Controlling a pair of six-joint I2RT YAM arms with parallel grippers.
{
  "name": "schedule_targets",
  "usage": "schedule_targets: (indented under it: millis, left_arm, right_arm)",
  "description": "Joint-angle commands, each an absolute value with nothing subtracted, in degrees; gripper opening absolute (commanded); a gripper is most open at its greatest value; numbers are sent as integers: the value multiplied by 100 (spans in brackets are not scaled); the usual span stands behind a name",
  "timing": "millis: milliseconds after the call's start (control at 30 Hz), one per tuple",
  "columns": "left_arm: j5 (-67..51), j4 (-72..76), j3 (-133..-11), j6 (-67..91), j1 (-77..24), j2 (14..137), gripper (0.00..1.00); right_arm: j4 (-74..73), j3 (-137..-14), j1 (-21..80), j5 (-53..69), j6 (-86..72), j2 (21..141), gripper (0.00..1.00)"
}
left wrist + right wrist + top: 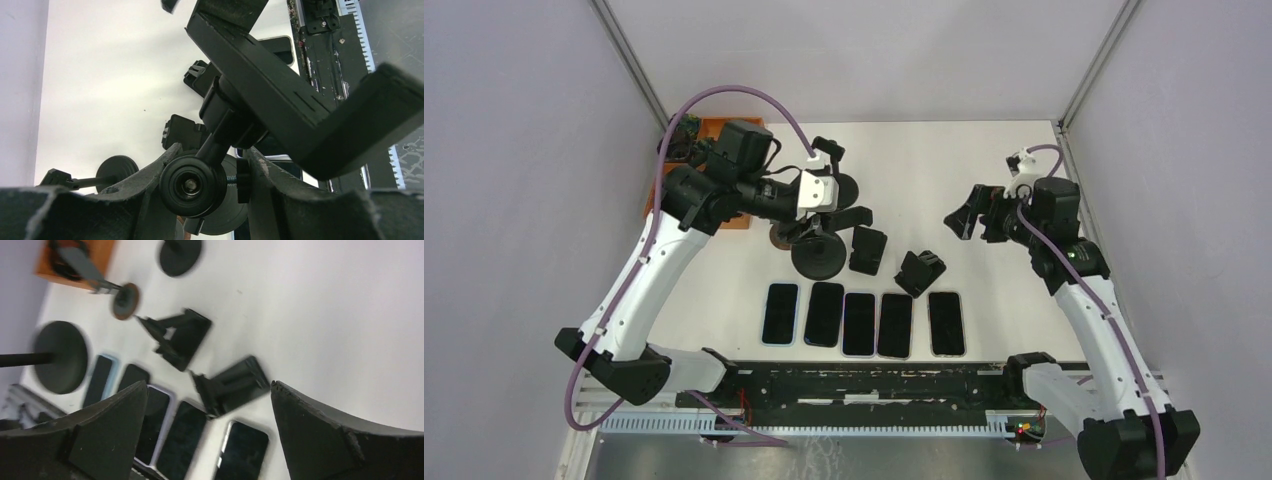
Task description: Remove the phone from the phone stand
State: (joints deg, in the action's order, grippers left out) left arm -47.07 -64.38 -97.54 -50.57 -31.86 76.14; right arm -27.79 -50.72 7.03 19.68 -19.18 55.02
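My left gripper (829,225) is shut on the joint knob (192,185) of a tall black phone stand, whose round base (817,257) is held up above the white table. The stand's black L-shaped cradle (300,120) fills the left wrist view and holds no phone. Several dark phones lie flat in a row near the front: (781,313), (859,323), (946,323). They also show in the right wrist view (240,452). My right gripper (969,215) hangs open and empty above the table's right side, jaws wide apart (207,425).
Two small folding stands (867,250) (920,272) sit just behind the phone row. Another round-based stand (839,188) and a brown disc (779,235) are near my left gripper. An orange box (714,170) stands at the back left. A black rail (864,385) runs along the front edge.
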Motion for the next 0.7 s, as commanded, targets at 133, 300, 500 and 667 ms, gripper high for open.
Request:
schedule_targets:
  millis: [133, 300, 500, 667]
  left_arm:
    - [-5128, -5942, -9823, -5288, -3226, 7691, 2]
    - [-5087, -5941, -9931, -5254, -3336, 7883, 2]
    - [-5069, -5937, -9935, -5287, -3343, 7995, 2]
    - [-5104, -5946, -10024, -5244, -3376, 8046, 2]
  right_arm:
    - [-1117, -5765, 1467, 4056, -3255, 5401, 98]
    - [960, -5825, 1946, 4687, -4612, 5554, 98]
    - [1678, -6123, 2627, 4712, -4966, 5717, 92]
    - [1152, -6398, 3121, 4598, -4553, 6011, 89]
